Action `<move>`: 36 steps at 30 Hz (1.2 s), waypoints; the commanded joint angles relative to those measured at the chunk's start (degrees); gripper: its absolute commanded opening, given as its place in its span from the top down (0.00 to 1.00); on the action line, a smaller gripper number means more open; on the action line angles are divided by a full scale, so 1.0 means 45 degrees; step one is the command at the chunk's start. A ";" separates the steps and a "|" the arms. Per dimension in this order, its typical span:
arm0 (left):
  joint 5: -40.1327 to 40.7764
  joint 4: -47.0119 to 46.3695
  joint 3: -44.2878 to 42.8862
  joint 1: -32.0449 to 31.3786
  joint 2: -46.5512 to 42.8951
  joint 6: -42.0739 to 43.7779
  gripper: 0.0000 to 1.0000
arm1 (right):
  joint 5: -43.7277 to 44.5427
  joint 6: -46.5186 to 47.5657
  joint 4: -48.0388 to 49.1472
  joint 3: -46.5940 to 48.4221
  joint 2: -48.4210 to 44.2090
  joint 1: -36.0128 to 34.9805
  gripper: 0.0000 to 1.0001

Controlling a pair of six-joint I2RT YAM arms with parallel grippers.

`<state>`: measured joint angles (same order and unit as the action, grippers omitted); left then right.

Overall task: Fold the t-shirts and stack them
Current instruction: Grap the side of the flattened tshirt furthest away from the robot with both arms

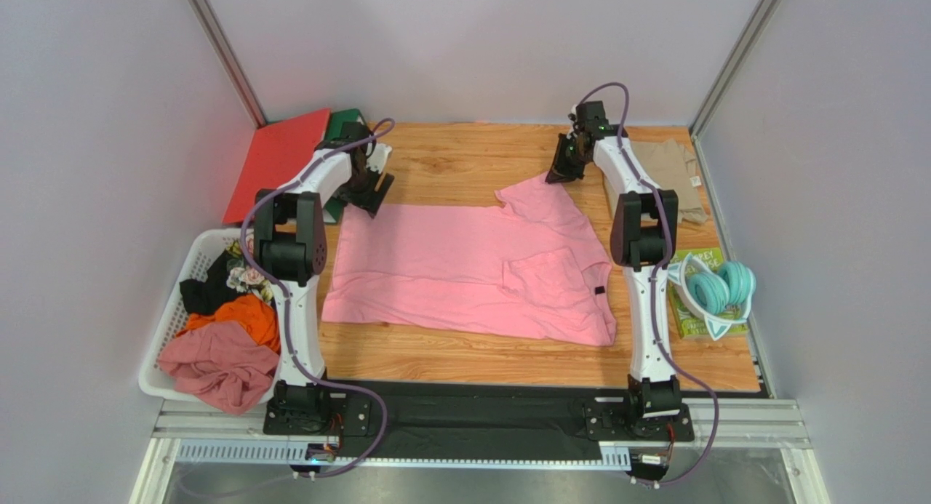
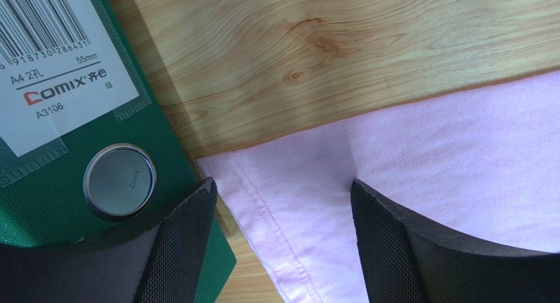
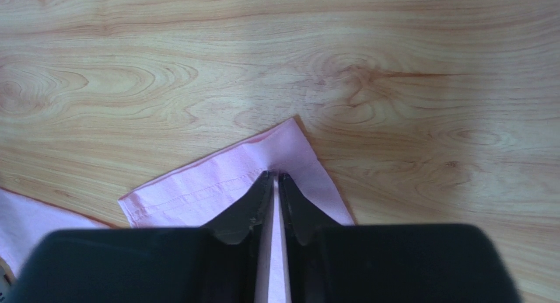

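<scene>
One green binder [image 2: 39, 198]: COMIX A3106 55mm | left jaws apart | right jaws pinch pink t-shirt [image 3: 217, 178]

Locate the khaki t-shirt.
In the top view, the khaki t-shirt lies at the far right corner of the table, beside the right arm and beyond the teal headphones.

Left claw [image 2: 281, 191] far forward, jaws spread wide; right claw [image 3: 275, 180] far forward, jaws pinched together

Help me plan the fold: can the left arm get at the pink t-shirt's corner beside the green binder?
Probably yes: the left tool hangs open over that pink t-shirt corner, nothing covering it, though the green binder sits close alongside.
</scene>
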<state>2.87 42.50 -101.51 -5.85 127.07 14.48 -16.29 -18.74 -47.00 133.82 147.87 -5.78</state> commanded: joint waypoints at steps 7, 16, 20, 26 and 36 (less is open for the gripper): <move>-0.1065 0.0808 -0.0058 0.0264 0.0474 -0.0034 0.21 | 0.0164 0.0005 -0.0434 -0.0421 -0.0283 0.0132 1.00; -0.2103 0.1239 0.0000 0.0264 0.0240 -0.0034 0.41 | -0.0070 -0.0093 -0.0453 -0.0480 -0.0517 0.0171 1.00; -0.2123 0.1336 0.0000 0.0264 0.0181 0.0044 0.44 | -0.0148 -0.0132 -0.0453 -0.0460 -0.0634 0.0191 1.00; -0.2084 0.1434 -0.0136 0.0245 0.0025 0.0025 0.44 | -0.0129 -0.0151 -0.0453 -0.0538 -0.1023 0.0171 1.00; -0.2338 0.1434 0.0488 -0.0243 -0.0443 -0.0015 0.38 | 0.0300 -0.0347 -0.0824 -0.0557 -0.1064 0.0523 1.00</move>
<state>-4.95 46.44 -101.34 -5.50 127.07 14.26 -16.40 -19.75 -49.36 131.61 146.17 -4.75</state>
